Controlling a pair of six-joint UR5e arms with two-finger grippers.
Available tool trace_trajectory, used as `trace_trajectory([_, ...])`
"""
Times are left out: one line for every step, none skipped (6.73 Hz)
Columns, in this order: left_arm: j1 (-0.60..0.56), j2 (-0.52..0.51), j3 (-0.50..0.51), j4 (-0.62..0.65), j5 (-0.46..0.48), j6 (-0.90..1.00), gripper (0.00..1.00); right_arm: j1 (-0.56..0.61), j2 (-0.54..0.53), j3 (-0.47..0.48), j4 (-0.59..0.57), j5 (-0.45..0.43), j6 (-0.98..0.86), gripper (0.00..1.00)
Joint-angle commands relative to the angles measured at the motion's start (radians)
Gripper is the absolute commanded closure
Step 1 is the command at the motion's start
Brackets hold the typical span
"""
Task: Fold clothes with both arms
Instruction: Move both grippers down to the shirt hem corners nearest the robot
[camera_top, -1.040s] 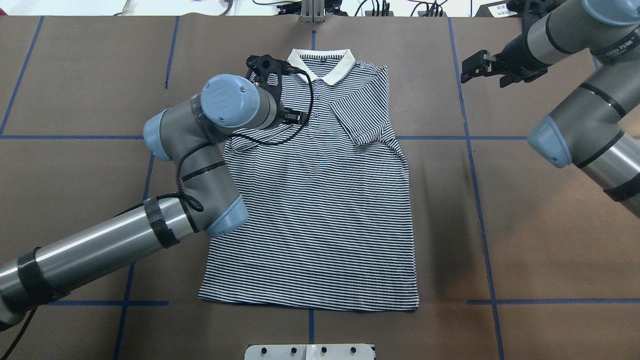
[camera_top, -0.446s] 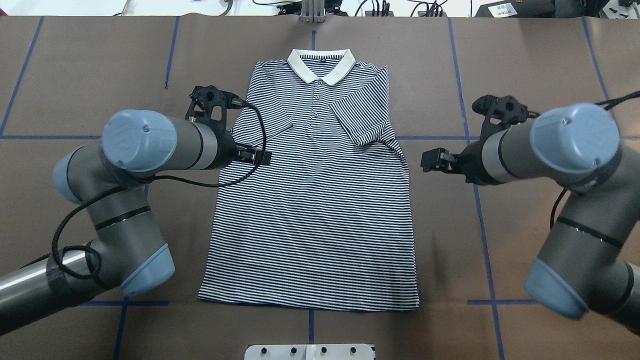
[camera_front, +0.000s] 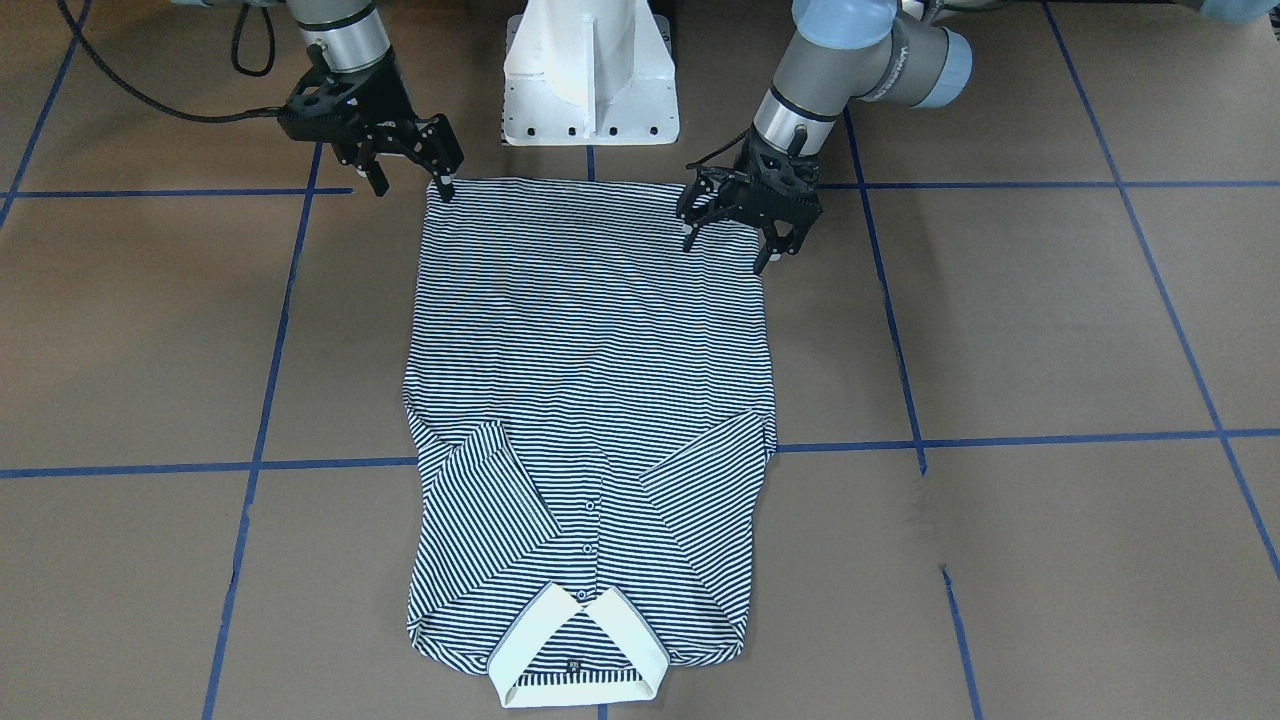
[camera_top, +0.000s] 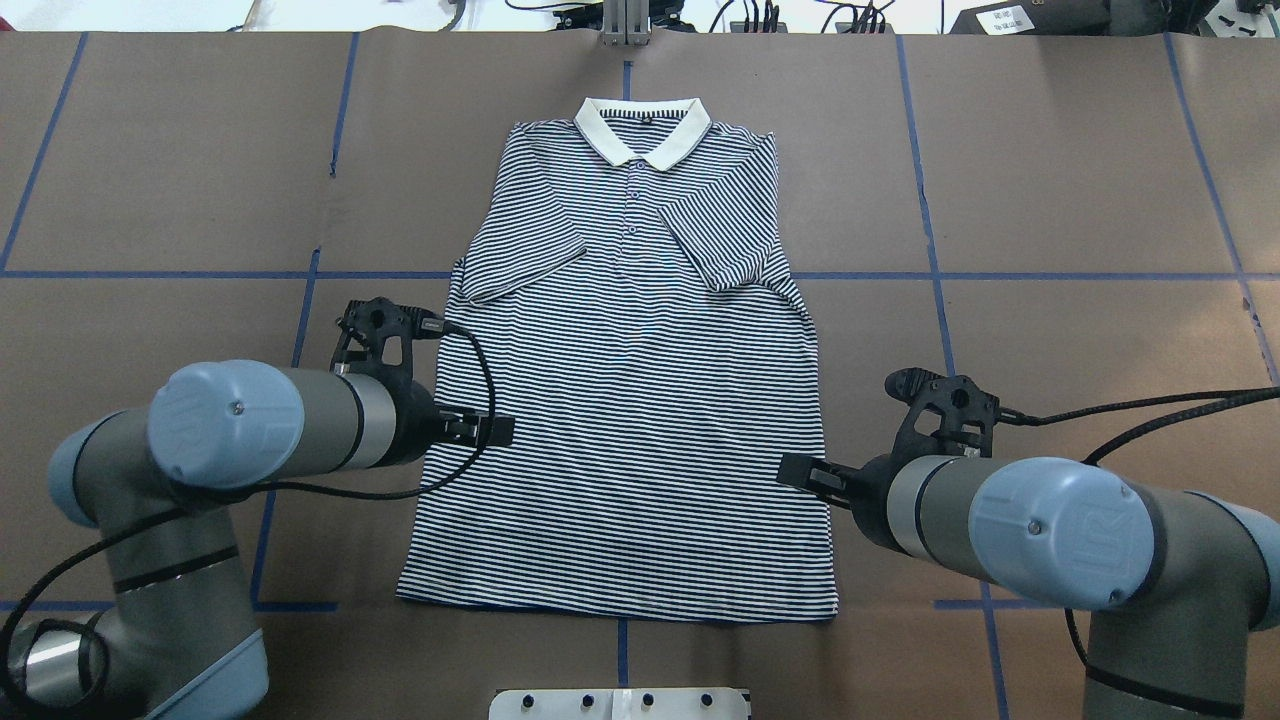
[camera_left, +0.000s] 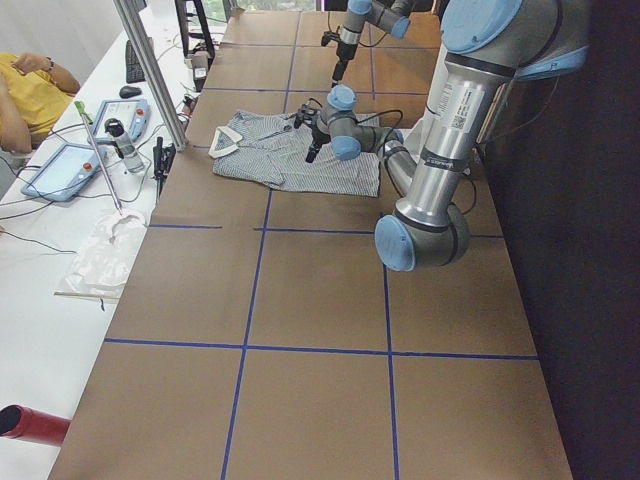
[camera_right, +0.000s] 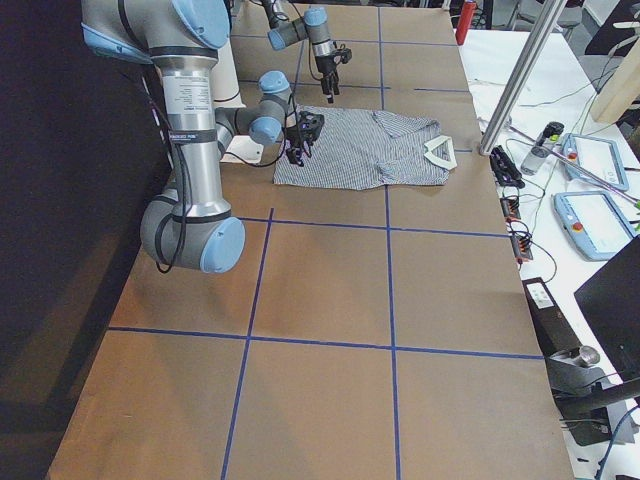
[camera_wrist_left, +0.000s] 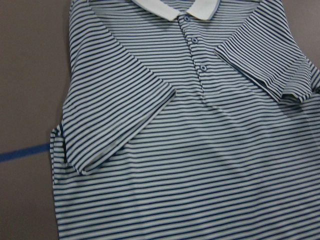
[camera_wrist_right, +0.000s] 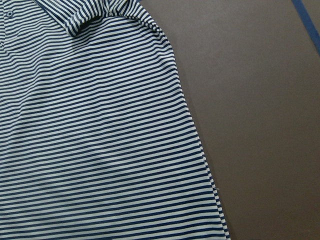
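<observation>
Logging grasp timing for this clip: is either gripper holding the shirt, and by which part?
Nothing is held. The left gripper and right gripper are both open near the hem corners of the flat shirt.

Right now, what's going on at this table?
A cream-collared, navy-and-white striped polo shirt lies flat on the brown paper-covered table, with both short sleeves folded in over the chest. The black left gripper and right gripper hang open over its hem end, one at each side, holding nothing. The body is not yet folded.
</observation>
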Motion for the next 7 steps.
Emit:
trace_trajectory([0.109, 0.157, -0.103, 0.004, 0.022, -0.155, 0.27, -0.026, -0.014, 0.007, -0.001, -0.019, 0.027, 0.05])
trace_trajectory([0.146, 0.182, -0.100, 0.008, 0.086, -0.173, 0.32, -0.026, -0.014, 0.007, -0.001, -0.024, 0.027, 0.05])
trace_trajectory([0.160, 0.191, -0.093, 0.010, 0.091, -0.176, 0.32, -0.026, -0.014, 0.007, -0.001, -0.027, 0.027, 0.04])
trace_trajectory([0.170, 0.191, -0.086, 0.034, 0.093, -0.176, 0.32, -0.026, -0.021, 0.007, -0.001, -0.027, 0.027, 0.04])
trace_trajectory([0.183, 0.191, -0.086, 0.038, 0.093, -0.180, 0.33, -0.026, -0.023, 0.007, -0.001, -0.027, 0.027, 0.04])
trace_trajectory([0.221, 0.188, -0.085, 0.047, 0.094, -0.235, 0.38, -0.026, -0.023, 0.007, -0.001, -0.027, 0.027, 0.04])
trace_trajectory([0.231, 0.185, -0.085, 0.053, 0.094, -0.248, 0.40, -0.026, -0.023, 0.007, -0.001, -0.027, 0.027, 0.04])
